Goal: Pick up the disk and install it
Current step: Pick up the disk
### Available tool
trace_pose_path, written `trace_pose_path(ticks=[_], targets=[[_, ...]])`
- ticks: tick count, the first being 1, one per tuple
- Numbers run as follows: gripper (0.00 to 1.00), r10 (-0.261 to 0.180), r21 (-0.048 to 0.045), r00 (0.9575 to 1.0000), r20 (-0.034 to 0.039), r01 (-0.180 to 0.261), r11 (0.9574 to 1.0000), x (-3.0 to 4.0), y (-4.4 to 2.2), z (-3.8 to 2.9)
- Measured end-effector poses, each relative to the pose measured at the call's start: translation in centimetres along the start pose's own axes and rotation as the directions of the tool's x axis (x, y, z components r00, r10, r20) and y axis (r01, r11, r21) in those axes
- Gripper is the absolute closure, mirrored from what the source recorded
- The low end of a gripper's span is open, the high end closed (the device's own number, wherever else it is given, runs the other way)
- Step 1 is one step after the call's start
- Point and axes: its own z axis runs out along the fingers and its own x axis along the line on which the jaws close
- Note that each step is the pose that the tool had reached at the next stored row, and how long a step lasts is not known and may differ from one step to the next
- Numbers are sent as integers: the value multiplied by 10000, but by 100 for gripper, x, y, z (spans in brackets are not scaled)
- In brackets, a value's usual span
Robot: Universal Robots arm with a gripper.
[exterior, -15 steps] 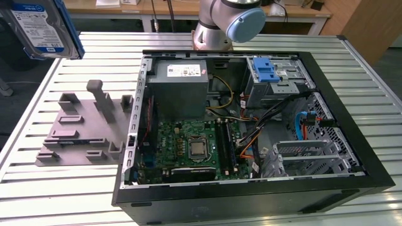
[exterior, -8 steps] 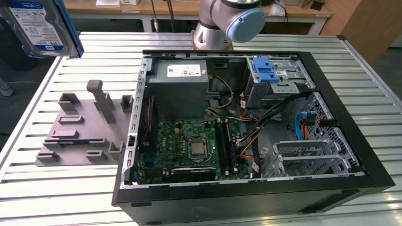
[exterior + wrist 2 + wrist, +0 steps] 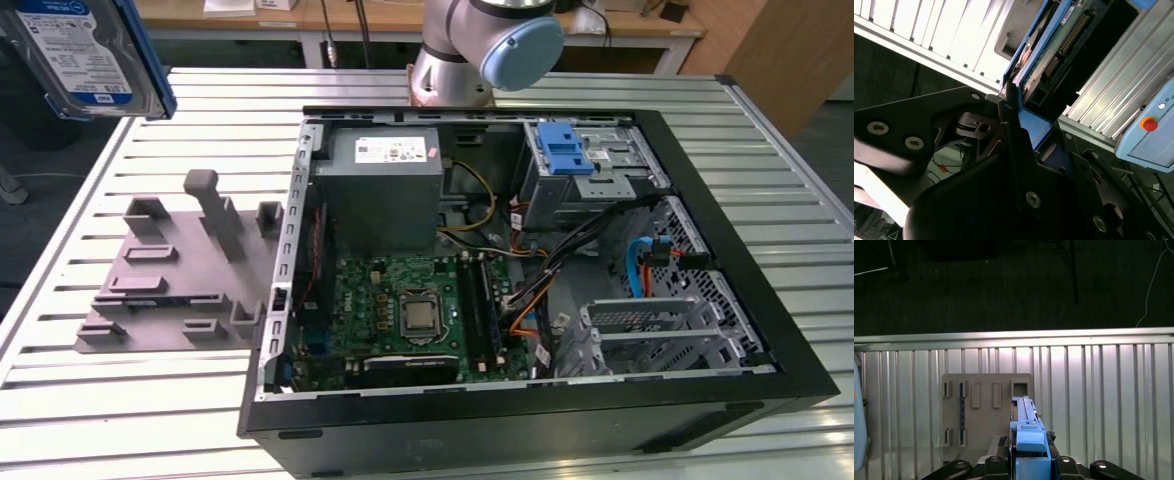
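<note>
- The black two-finger gripper (image 3: pixel 1034 120) is pinched on the silver rectangular disk (image 3: pixel 83 50) by its blue plastic carrier frame.
- The disk hangs edge-down above the grey plastic fixture (image 3: pixel 986 420) near the slatted metal table's (image 3: pixel 134 420) edge, probably to clear the posts.

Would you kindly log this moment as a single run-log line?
gripper: shut on disk | disk: aloft, clear of grey fixture | computer case: open on table

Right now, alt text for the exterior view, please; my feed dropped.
The disk hangs in the air at the exterior view's upper left, above the slatted table. Below it stands the grey fixture, beside the open computer case; the arm rises beyond the case.
</note>
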Motion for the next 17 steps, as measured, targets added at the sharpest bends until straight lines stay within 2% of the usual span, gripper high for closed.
trace_pose_path(ticks=[5, 17], targets=[[64, -1, -3, 10000, -1, 1, 10000, -1, -3, -3], [64, 0, -1, 10000, 0, 0, 10000, -3, -82, -1]])
